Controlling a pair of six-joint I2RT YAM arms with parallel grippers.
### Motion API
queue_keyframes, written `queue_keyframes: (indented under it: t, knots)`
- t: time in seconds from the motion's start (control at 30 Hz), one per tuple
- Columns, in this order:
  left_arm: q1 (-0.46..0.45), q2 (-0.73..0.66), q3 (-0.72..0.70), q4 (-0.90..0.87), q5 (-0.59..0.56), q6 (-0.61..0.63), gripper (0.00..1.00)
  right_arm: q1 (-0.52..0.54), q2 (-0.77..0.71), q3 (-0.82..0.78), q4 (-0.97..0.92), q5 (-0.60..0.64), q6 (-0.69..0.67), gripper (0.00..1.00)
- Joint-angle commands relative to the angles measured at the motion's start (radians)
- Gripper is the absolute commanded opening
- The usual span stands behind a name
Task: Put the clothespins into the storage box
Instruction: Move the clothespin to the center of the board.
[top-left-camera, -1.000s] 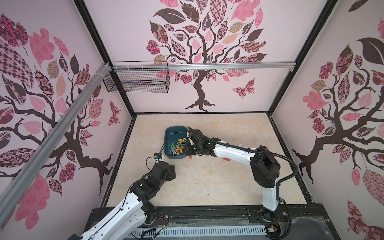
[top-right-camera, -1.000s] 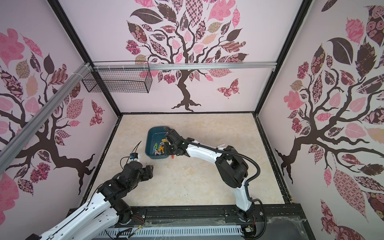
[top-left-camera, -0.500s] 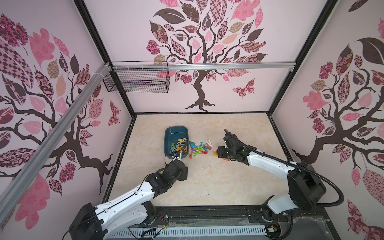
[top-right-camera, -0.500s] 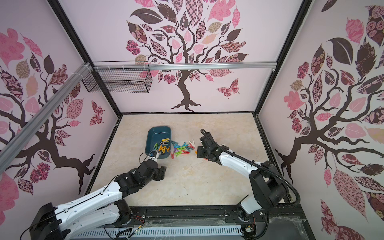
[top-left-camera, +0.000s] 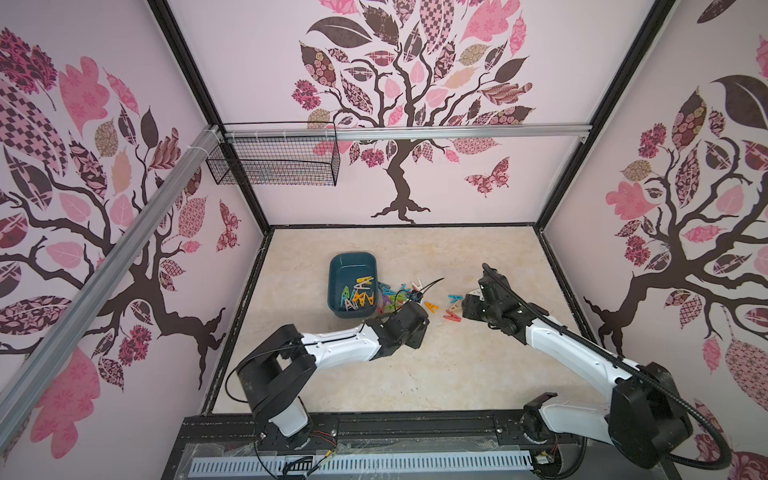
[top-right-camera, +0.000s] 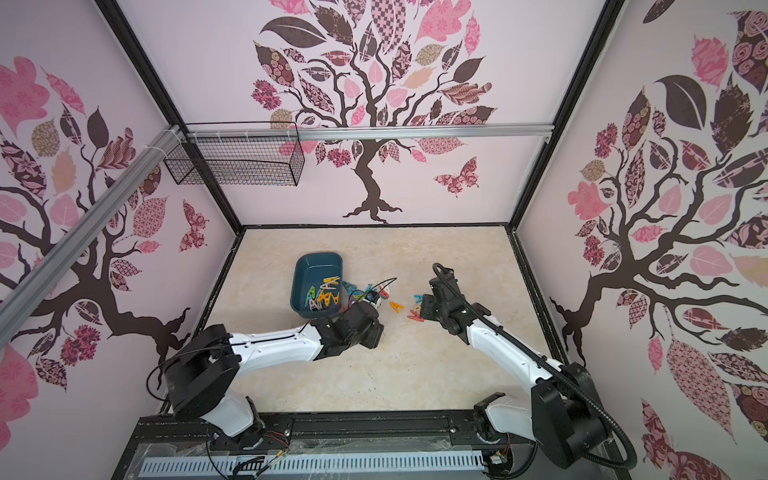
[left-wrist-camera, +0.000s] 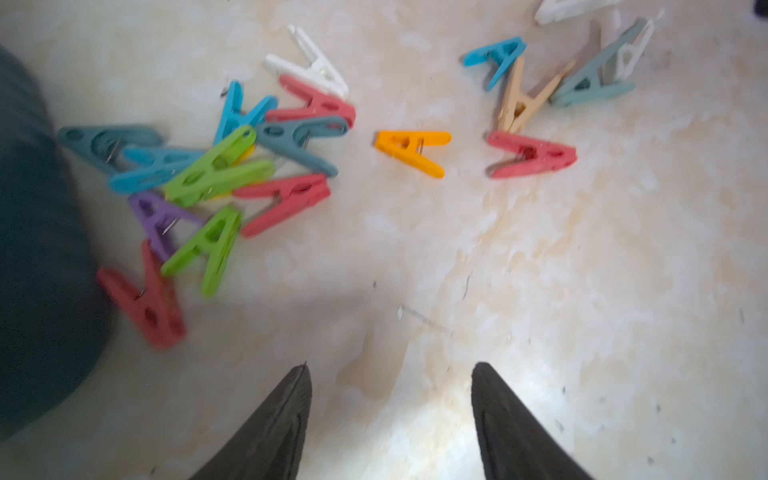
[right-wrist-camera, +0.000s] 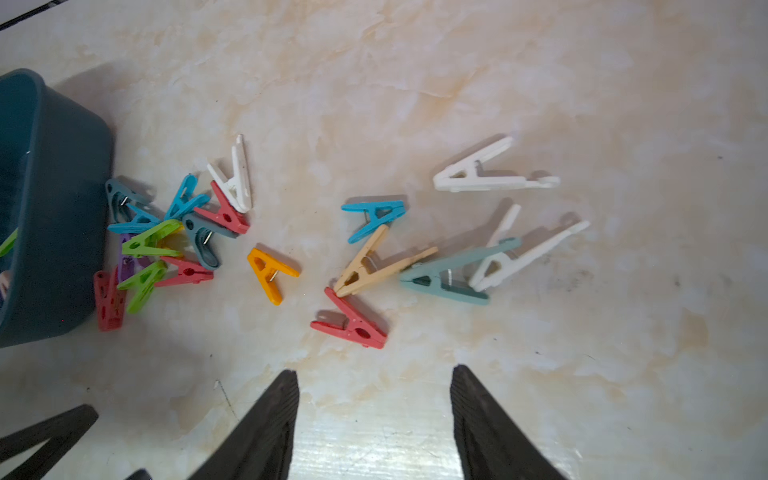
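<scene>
**Clothespins, mixed colours: part boxed, part loose on table**

1. Storage box (top-left-camera: 351, 266). Dark teal tub, upright on the table (top-left-camera: 415, 374). It stands left of the table's middle, nearer the left edge than the right and clear of every edge. It holds a heap of clothespins (top-left-camera: 360, 296) in yellow, orange, green and grey, piled in the half toward the near edge.

2. Loose cluster (left-wrist-camera: 210, 178). About a dozen pegs lie overlapping on the table just beside the box wall that faces the right edge. Colours are green, red, blue, slate, purple and white, with a yellow one underneath.

3. Orange clothespin (right-wrist-camera: 270, 274). Lies flat and alone, apart from its neighbours, between the cluster and item 4.

4. Second group (right-wrist-camera: 376, 266). Six pegs near the table's middle: beige, blue, red, grey-teal and two white. The beige one touches the blue one. The grey-teal one lies against a white one (right-wrist-camera: 523, 253).

5. Left gripper (left-wrist-camera: 394, 368). Positioned over bare table on the near-edge side of the cluster. Jaws apart, with nothing between them. This wrist view is somewhat blurred.

6. Right gripper (right-wrist-camera: 375, 370). Positioned over bare table beside the second group. Jaws apart, with nothing between them.

7. Wire mesh basket (top-left-camera: 274, 160). Black, hung from the rail on the back wall above the far left corner.
</scene>
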Motion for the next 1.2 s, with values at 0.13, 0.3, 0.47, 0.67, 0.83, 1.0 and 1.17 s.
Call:
queue_keyframes:
  t: [0.13,0.3,0.47,0.67,0.83,1.0,1.17]
  knots:
    - [0.032,0.189,0.236,-0.023,0.048,-0.079,0.55,-0.079,-0.111,-0.037,-0.088,-0.001,-0.041,0.63]
    - [0.035,0.276,0.329,-0.075,-0.027,-0.114,0.52,-0.101,-0.126,-0.053,-0.081,-0.026,-0.040,0.63]
    - [0.037,0.333,0.385,-0.120,-0.077,-0.155,0.49,-0.102,-0.119,-0.070,-0.057,-0.055,-0.028,0.64]
    - [0.041,0.395,0.436,-0.126,-0.073,-0.176,0.44,-0.102,-0.117,-0.075,-0.043,-0.068,-0.023,0.64]
    - [0.048,0.421,0.451,-0.094,-0.051,-0.168,0.41,-0.102,-0.108,-0.078,-0.034,-0.087,-0.014,0.63]
    - [0.063,0.443,0.459,-0.084,-0.035,-0.169,0.37,-0.101,-0.109,-0.082,-0.033,-0.094,-0.012,0.63]
    - [0.066,0.435,0.458,-0.063,-0.014,-0.160,0.42,-0.102,-0.108,-0.080,-0.036,-0.092,-0.016,0.63]
